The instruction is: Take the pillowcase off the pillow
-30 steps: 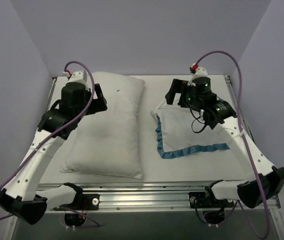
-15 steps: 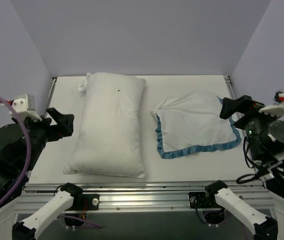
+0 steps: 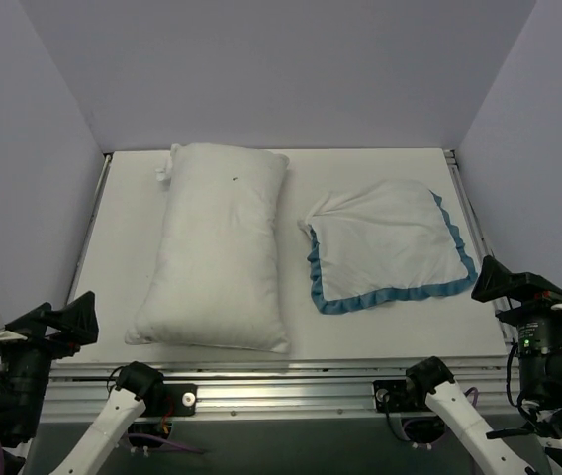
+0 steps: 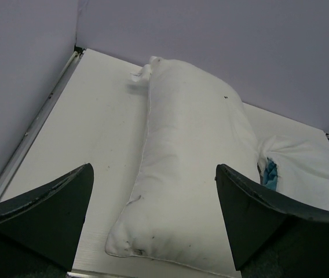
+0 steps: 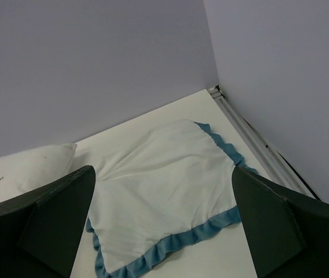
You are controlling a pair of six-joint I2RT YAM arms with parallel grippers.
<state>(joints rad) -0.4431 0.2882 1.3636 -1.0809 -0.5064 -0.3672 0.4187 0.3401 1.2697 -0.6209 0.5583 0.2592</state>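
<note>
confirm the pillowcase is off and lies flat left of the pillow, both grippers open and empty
Wrong side: the pillowcase lies right of the pillow, as the top view shows. It is off and flat; the left gripper and right gripper are open, empty.

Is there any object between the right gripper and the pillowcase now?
Nothing visible stands between them. The open right gripper faces the pillowcase across bare table; the pillow lies off to one side.

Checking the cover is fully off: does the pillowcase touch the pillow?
Apart. The top view shows a strip of bare table between the pillow and the pillowcase.
</note>
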